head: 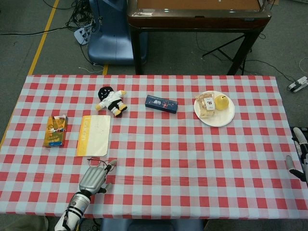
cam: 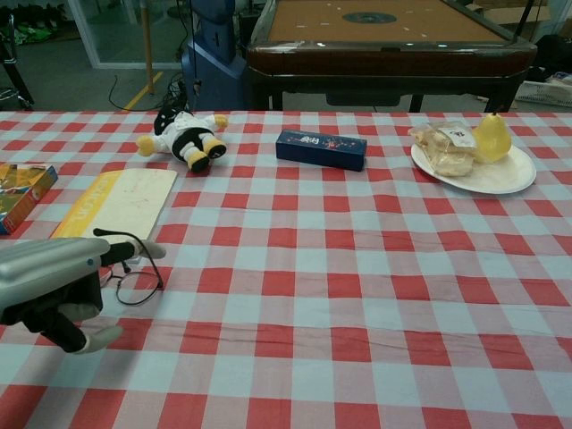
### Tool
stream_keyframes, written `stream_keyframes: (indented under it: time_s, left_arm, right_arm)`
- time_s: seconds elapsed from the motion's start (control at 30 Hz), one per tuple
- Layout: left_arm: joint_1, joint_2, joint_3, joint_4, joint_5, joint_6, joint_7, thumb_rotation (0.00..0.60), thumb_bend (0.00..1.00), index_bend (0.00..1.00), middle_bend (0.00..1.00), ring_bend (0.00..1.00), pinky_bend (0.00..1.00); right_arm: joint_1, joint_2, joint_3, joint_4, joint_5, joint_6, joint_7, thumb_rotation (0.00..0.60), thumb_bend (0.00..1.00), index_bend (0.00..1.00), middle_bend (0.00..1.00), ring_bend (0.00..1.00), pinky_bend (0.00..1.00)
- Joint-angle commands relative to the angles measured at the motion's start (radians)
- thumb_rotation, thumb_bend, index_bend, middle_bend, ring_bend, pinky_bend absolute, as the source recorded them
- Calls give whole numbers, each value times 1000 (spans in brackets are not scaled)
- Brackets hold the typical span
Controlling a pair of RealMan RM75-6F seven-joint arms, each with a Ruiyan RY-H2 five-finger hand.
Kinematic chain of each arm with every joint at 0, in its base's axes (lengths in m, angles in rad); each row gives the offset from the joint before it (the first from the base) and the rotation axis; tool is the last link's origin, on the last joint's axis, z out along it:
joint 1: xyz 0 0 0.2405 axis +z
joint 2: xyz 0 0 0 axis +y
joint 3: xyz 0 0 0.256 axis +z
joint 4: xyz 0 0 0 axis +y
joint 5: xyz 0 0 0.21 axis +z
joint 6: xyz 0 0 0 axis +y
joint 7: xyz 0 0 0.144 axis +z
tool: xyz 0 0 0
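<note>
My left hand (head: 94, 178) (cam: 49, 277) sits over the left part of a pair of thin black-framed glasses (head: 107, 163) (cam: 136, 287) near the table's front left edge. Its fingers (cam: 134, 250) reach across the frame and the thumb lies lower, apart from them. One lens and a raised temple arm show; the other lens is hidden beneath the hand. No grip on the frame can be seen. My right hand (head: 300, 154) hangs at the far right edge of the table, fingers apart, holding nothing.
A yellow-edged notebook (head: 94, 134) lies just behind the glasses, an orange box (head: 55, 131) to its left. Further back are a plush toy (head: 111, 100), a dark blue box (head: 161, 104) and a white plate (head: 226, 118) with a pear (head: 221, 101) and wrapped bread (head: 206, 105).
</note>
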Motion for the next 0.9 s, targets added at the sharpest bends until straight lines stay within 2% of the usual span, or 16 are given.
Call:
stream_keyframes:
  time_s: [0.03, 0.17, 0.33, 0.9]
  left_arm:
    - [33, 54, 22, -39, 115, 54, -70, 600, 395, 71, 1000, 947, 968]
    - [49, 99, 38, -44, 150, 66, -103, 600, 395, 70, 1000, 946, 968]
    - [56, 125, 58, -11, 114, 45, -110, 600, 395, 70, 1000, 946, 967]
    - [41, 89, 62, 50, 42, -11, -105, 600, 395, 63, 1000, 946, 968]
  right_arm:
    - [3, -2, 1, 2, -2, -3, 1, 600, 410, 1, 277, 204, 178]
    - [6, -6, 2, 5, -8, -5, 6, 600, 410, 1, 277, 204, 178]
    - [8, -6, 1, 6, -11, -9, 6, 600, 410, 1, 277, 204, 177]
    - [4, -3, 1, -2, -5, -9, -5, 600, 410, 2, 277, 204, 177]
